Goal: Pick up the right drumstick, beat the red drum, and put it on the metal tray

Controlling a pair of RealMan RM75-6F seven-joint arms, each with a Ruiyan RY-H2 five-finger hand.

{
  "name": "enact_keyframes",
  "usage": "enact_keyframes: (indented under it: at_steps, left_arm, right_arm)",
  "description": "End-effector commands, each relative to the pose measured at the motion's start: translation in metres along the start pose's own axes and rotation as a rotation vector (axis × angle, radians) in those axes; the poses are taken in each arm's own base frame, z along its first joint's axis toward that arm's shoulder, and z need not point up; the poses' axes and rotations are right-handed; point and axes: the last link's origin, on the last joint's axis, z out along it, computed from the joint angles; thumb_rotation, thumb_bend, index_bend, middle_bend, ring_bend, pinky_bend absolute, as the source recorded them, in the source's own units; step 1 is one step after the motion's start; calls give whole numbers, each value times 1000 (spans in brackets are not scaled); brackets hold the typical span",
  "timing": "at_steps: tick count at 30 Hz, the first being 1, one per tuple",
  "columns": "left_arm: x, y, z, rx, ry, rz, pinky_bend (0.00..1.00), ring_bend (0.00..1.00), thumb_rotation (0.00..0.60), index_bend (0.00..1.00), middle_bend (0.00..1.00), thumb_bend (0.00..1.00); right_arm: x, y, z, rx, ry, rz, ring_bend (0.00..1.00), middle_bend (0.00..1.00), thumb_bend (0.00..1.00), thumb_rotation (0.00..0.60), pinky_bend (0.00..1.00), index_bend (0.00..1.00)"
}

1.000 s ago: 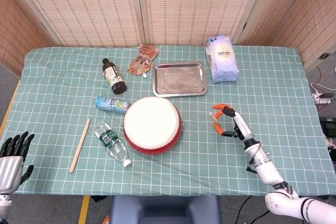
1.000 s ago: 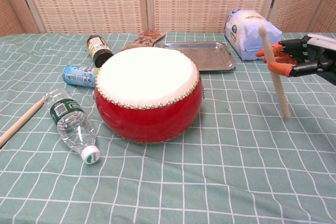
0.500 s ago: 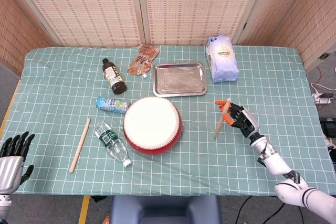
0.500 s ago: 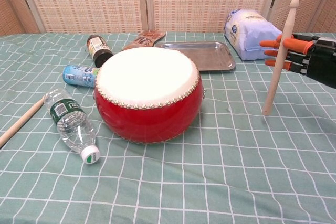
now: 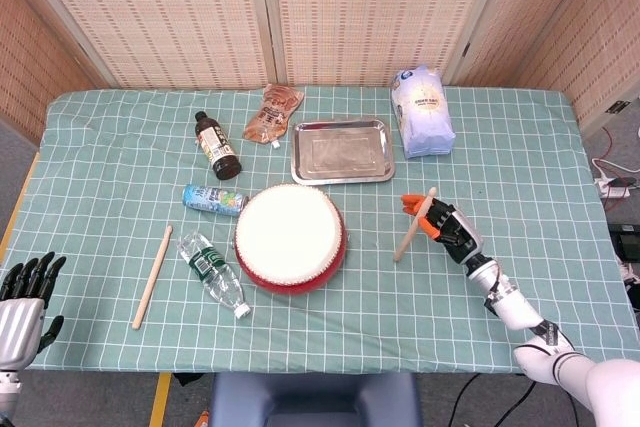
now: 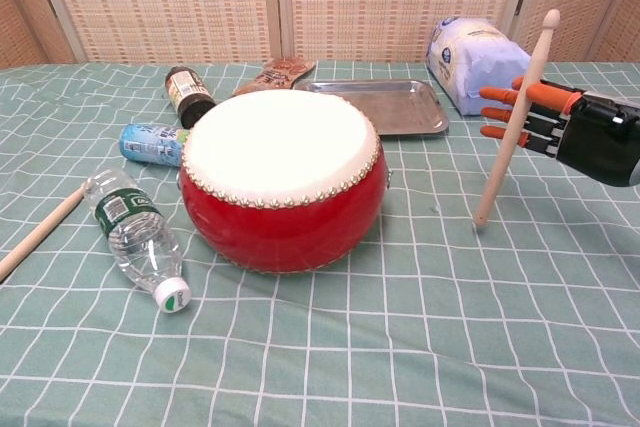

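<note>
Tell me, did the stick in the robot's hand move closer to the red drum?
Yes. In the chest view the drumstick, held by the right hand, has shifted left toward the red drum, its lower tip nearer the drum's side than before.

The right hand (image 5: 447, 228) is held out over the counter to the right of the red drum, at the end of a slim white forearm that is extended from the lower right corner of the head view. Its orange-tipped fingers (image 6: 506, 95) are pointed toward the robot's left and are closed around the upper part of the right drumstick (image 6: 511, 127), which is kept tilted, tip up. The left hand (image 5: 24, 299) is seen at the lower left edge of the head view, over the counter's near corner, with its dark fingers spread upward and nothing gripped.
</note>
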Motion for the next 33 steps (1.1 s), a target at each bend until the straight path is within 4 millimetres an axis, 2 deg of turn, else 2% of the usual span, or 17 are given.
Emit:
enact_keyframes:
  at_steps: [1,3,10,21,26,30,33]
  left_arm:
    - [0,0,0,-1,1,-2,31,0,600,0,0,277]
    - [0,0,0,-2,-1,-2,31,0,600,0,0,276]
    - [-1,0,0,-4,-4,2,31,0,600,0,0,277]
    - [0,2,0,-7,-3,4,31,0,600,0,0,278]
    - [-1,2,-1,-7,-4,3,31,0,600,0,0,278]
    - [-2,2,-1,-6,-9,3,31,0,600,0,0,277]
    - [-2,1,-1,-7,-9,3,31,0,600,0,0,278]
  right_arm:
    - [0,3,-3,8,-13,8,191,261,539,600,193,432]
    - [2,2,-6,13,-17,-12,207,271,539,600,220,418]
    - [5,2,-15,15,-32,-43,208,282,539,600,222,416]
    - [-10,15,-21,-38,-108,-169,208,294,520,600,231,426]
    - [-18,23,-19,-68,-132,-228,208,301,416,600,232,433]
    - [-22,31,-18,-90,-137,-265,218,316,212,600,241,444]
    - [-24,36,-17,-101,-132,-278,245,338,122,600,263,485]
